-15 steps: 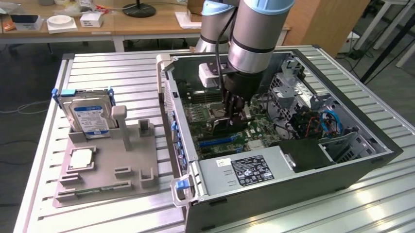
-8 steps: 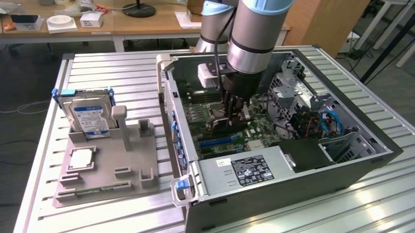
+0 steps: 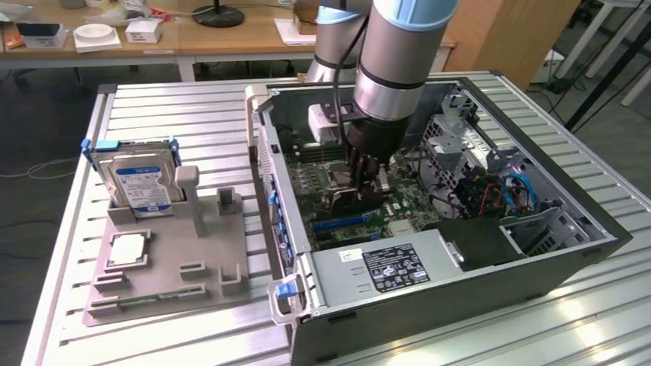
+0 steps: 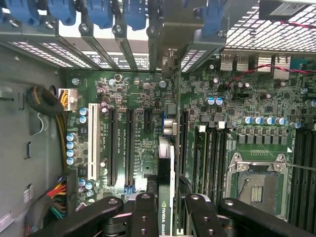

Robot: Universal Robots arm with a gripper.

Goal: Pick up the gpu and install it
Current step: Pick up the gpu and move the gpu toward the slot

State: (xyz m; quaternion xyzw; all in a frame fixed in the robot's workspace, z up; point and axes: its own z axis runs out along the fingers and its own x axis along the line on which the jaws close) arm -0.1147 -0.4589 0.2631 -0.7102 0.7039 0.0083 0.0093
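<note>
My gripper [image 3: 364,177] is down inside the open computer case [image 3: 569,263], over the green motherboard [image 3: 407,210]. It is shut on the gpu [image 4: 167,210], a slim black card seen edge-on between my fingers [image 4: 143,215], with a green NVIDIA label on it. The card stands on edge above the motherboard [image 4: 143,103], running along the expansion slots [image 4: 129,148] toward the rear bracket openings [image 4: 170,54]. Its metal end bracket lies close to those openings. In the exterior view the gpu [image 3: 348,201] shows as a dark shape under my gripper. Whether it sits in a slot I cannot tell.
A power supply [image 3: 392,267] fills the case's near end and drive cages with cables [image 3: 489,183] line its right side. The CPU socket [image 4: 256,185] and memory slots [image 4: 212,158] lie beside the card. Outside, a grey fixture [image 3: 163,259] holds a silver hard drive [image 3: 142,183].
</note>
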